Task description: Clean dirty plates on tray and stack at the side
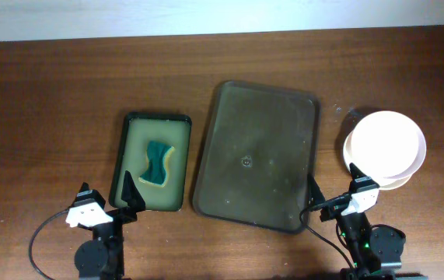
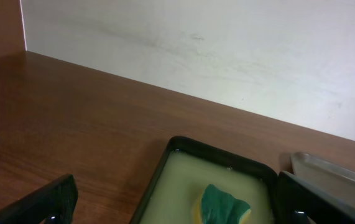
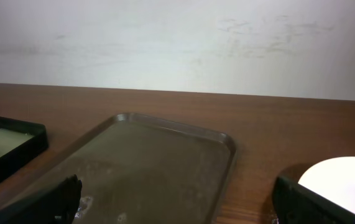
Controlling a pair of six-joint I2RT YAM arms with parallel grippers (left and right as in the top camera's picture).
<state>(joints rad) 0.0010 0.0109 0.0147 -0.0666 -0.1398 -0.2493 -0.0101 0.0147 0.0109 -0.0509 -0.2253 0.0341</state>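
Left gripper (image 1: 109,194): fingers apart and empty, raised at the near edge of the table (image 1: 50,101), left of the tray (image 1: 256,155).
Right gripper (image 1: 337,194): fingers apart too, holding nothing, by the tray's near right corner.
Tray: mid-table, bare of plates, faintly streaked as if wet.
Dirty plates (image 1: 385,148): stacked just right of the tray, a white one on top with no smear showing; the number beneath is unclear.
Sponge tray (image 1: 134,136): just left of the tray, with the sponge (image 1: 157,162) lying in pale liquid, in neither gripper.
Stage: with the plates stacked aside and both arms clear of them, the job looks not yet started.
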